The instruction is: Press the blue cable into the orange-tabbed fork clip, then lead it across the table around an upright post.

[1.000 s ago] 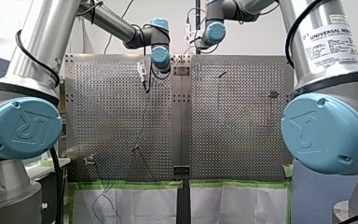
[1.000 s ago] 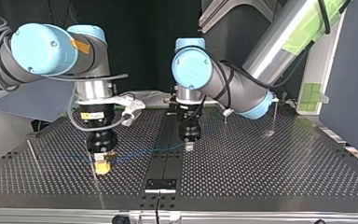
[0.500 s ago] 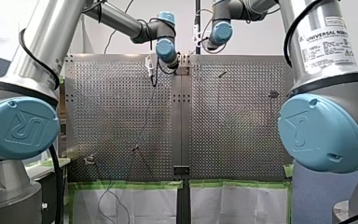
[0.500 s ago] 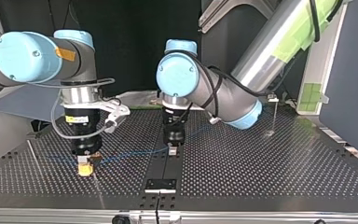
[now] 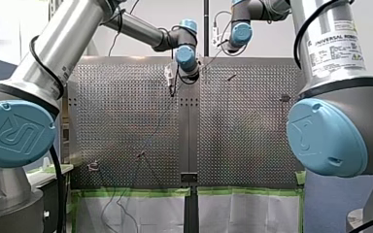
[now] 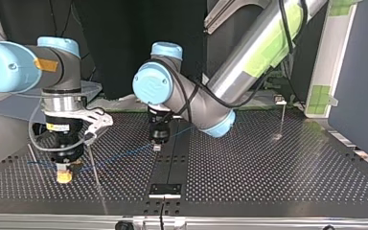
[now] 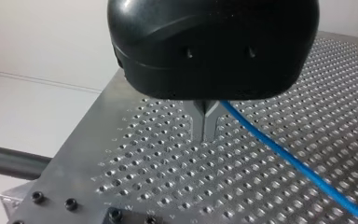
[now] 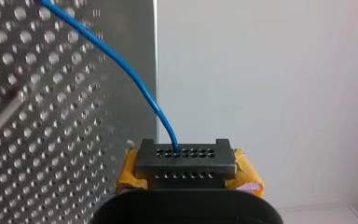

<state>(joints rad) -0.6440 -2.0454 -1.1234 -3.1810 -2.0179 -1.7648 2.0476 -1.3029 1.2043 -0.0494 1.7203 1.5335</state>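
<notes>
label on my right arm | "UNIVERSAL ROBOTS", apparently | rest illegible

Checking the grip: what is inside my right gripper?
The blue cable runs into the tip of my right gripper; the part held inside is covered by its fingers.

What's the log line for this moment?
left gripper shut on cable | right gripper shut on cable | cable runs between them
</notes>
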